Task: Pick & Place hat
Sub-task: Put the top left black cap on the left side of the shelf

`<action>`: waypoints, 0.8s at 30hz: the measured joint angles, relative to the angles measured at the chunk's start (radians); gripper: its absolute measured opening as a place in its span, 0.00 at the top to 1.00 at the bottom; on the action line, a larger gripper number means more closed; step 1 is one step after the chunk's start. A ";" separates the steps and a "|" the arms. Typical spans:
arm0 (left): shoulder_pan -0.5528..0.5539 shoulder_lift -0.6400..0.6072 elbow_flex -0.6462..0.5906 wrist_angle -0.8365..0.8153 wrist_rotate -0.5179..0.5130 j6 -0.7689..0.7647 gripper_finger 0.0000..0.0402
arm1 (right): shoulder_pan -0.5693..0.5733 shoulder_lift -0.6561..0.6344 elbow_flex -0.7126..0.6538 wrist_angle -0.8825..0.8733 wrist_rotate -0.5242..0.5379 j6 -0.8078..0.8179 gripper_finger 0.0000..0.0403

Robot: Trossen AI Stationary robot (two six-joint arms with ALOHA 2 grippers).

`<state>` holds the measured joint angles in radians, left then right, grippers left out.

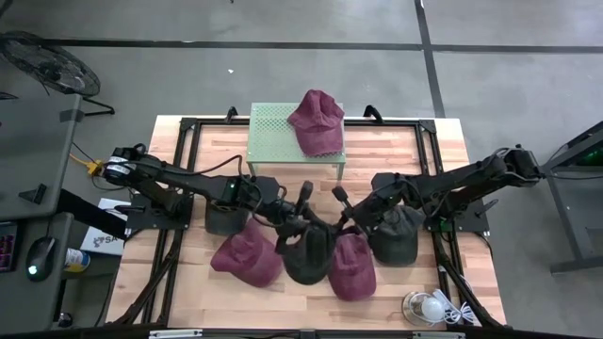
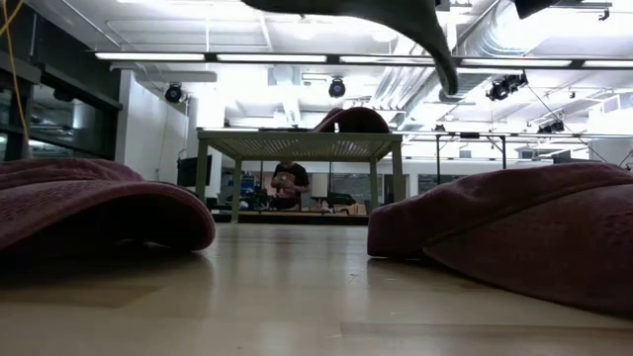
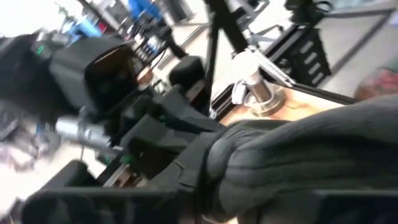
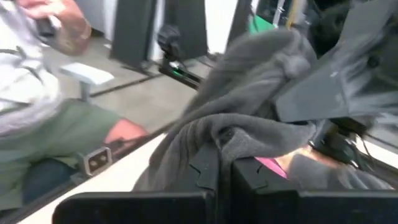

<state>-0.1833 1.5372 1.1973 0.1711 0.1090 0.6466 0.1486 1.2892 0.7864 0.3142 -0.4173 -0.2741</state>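
A dark grey hat (image 1: 307, 254) hangs over the table's middle between my two grippers; the low view shows its underside (image 2: 396, 15) high above the tabletop. My left gripper (image 1: 294, 226) meets it from the left and my right gripper (image 1: 341, 224) from the right, both shut on its cloth. A maroon hat (image 1: 317, 121) lies on the green perforated stand (image 1: 273, 141) at the far edge. Two more maroon hats (image 1: 247, 256) (image 1: 351, 267) and two dark grey ones (image 1: 226, 218) (image 1: 396, 235) rest on the table. My left gripper has the dark grey hat's cloth (image 3: 267, 180) between its fingers, coming nearly level from the table's left. Which part of the hat it holds does not show. The hat is lifted clear of the table. My right gripper (image 4: 225, 171) pinches a bunched fold of the hat's cloth (image 4: 214, 140) between its two closed fingers. It comes nearly level from the table's right. The hat bulges beyond the fingers, clear of the table.
A lamp bulb with a white cord (image 1: 429, 307) lies at the near right corner. Maroon hats (image 2: 89, 203) (image 2: 514, 222) flank the bare wood below the lifted hat. A person (image 4: 43, 93) sits beyond the table.
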 joint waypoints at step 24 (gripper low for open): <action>0.000 -0.312 0.001 -0.485 -0.414 -0.606 0.43 | 0.039 0.000 0.000 -0.056 0.281 0.004 1.00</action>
<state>-0.1831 1.2249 1.1984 -0.3138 -0.3047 0.0403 0.1877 1.2888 0.7860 0.2581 -0.1367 -0.2703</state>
